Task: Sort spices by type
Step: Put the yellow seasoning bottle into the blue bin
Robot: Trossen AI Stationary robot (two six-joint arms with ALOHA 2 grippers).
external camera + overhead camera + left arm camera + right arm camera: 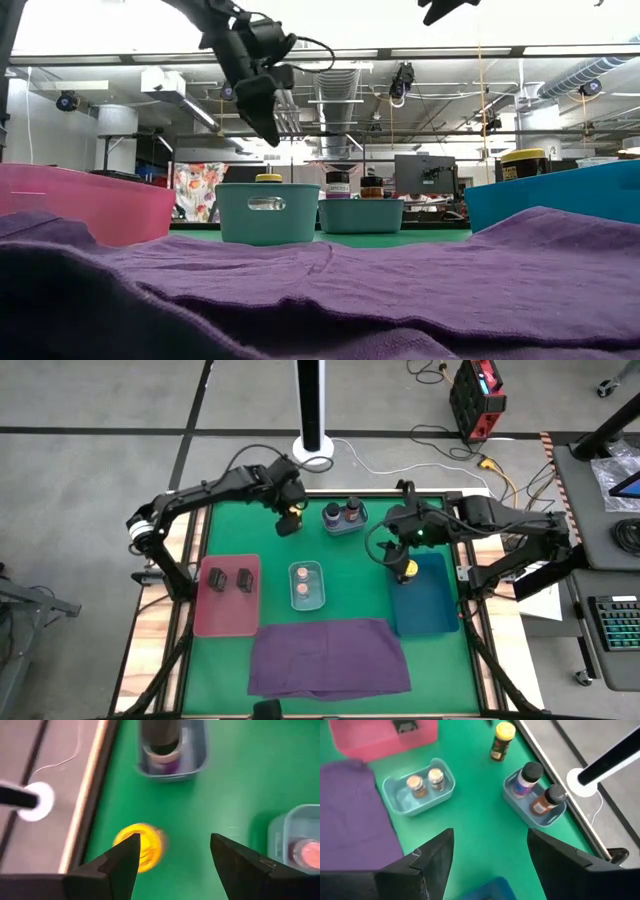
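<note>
My left gripper (175, 847) is open and hovers above a yellow-lidded jar (140, 846) that stands on the green mat near the far edge (292, 512); in the low view the fingers (265, 105) end clear above its lid (268, 178). My right gripper (404, 552) is open (490, 842), raised over the blue bin's (432, 610) far end, where another yellow-lidded jar (409, 569) stands. Two dark-topped jars (341, 511) stand in a small far bin. Two pink-topped jars (305, 582) stand in the centre bin. Two dark tins (229, 578) lie in the red tray (225, 615).
A purple cloth (330, 657) is spread along the near edge of the mat. A white post base (314, 450) stands beyond the far edge. Bare green mat (360, 585) lies between the centre bin and the blue bin.
</note>
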